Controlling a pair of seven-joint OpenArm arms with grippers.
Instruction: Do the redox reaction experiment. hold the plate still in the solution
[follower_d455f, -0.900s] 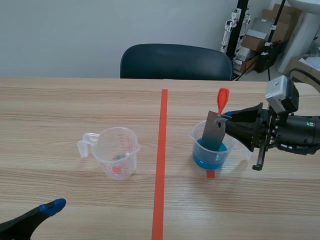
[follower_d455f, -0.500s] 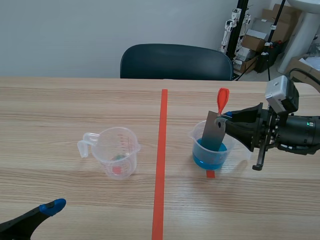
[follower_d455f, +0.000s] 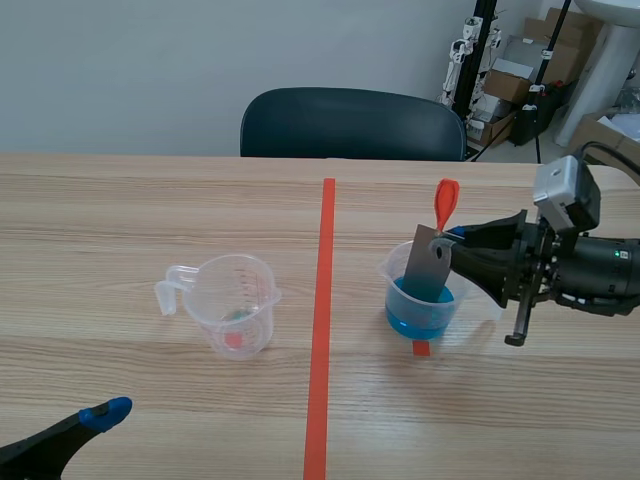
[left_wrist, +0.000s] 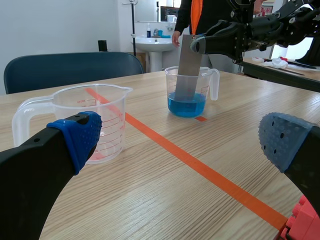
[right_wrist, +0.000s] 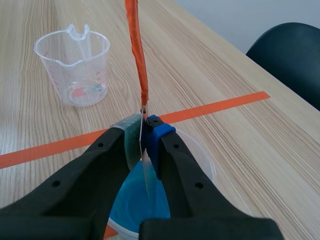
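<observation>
I see my right gripper clamped on the plate, whose lower end dips into blue solution, left gripper spread wide

- Thin grey rectangular metal plate: it stands nearly upright, slightly tilted, with its lower end dipped in the blue solution. Its top corner is pinched between the pads of the right gripper.
- Clear plastic measuring beaker: it stands upright on the table, right of the orange-red tape line. It has a handle, and the solution fills its lower part.
</observation>
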